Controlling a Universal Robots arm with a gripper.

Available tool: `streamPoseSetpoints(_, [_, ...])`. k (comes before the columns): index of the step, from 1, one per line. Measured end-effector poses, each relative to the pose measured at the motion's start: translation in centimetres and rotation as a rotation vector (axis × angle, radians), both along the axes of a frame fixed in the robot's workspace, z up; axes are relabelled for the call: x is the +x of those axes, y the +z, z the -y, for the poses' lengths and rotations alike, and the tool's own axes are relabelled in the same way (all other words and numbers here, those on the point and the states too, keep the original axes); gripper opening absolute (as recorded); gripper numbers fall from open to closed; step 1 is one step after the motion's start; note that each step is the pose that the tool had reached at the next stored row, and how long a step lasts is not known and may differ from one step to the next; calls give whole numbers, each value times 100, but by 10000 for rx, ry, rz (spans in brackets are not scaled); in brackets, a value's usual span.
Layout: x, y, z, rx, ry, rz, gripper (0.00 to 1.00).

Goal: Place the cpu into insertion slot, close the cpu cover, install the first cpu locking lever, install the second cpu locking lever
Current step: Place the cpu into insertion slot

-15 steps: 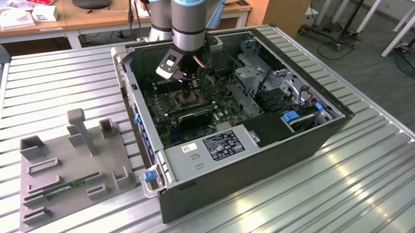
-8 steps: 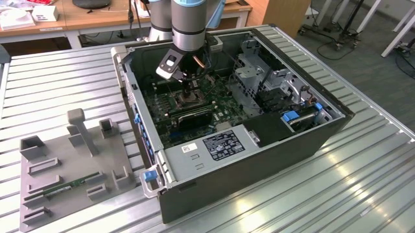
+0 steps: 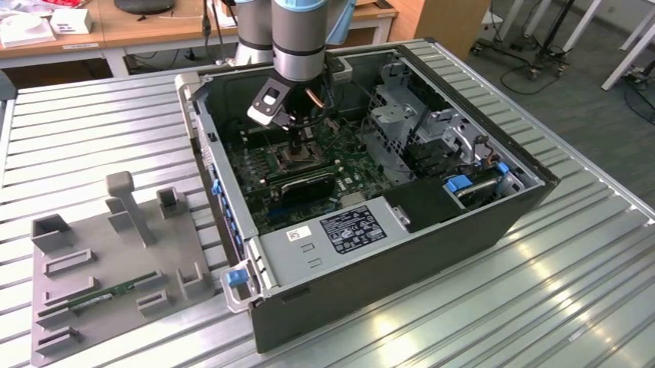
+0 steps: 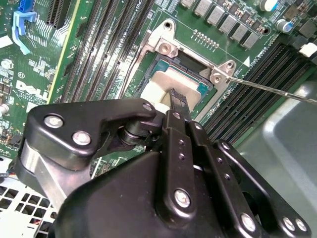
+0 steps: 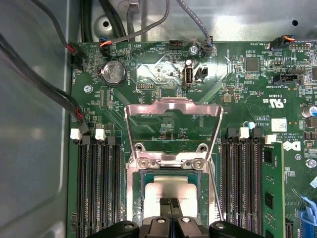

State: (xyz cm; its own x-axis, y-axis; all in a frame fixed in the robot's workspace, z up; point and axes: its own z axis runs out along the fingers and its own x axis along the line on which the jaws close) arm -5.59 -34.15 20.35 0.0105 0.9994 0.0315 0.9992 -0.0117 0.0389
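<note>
The cpu (image 5: 163,190), a pale silver square chip, lies in the insertion slot (image 5: 132,197) on the green board inside the open computer case (image 3: 409,253). My gripper (image 5: 171,202) hangs straight over it with its black fingers (image 4: 177,99) shut together, and the tips rest on or just above the chip's face (image 4: 161,82). The cpu cover (image 5: 173,104), a silvery frame with a large cut-out, stands tilted open behind the socket. A thin locking lever (image 4: 270,89) sticks out beside the socket, unlatched. In the exterior view the gripper (image 3: 299,149) is down inside the case.
Black memory slots (image 5: 96,188) flank the socket on both sides. Cables (image 5: 39,84) run along the case wall. A metal drive cage (image 3: 409,123) and a grey power supply (image 3: 338,230) crowd the case. On the exterior view's left a grey fixture (image 3: 113,268) holds a memory stick.
</note>
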Motion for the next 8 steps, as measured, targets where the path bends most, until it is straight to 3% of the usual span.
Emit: streamPoseSetpoints(8, [0, -36, 1, -5, 0, -4, 11])
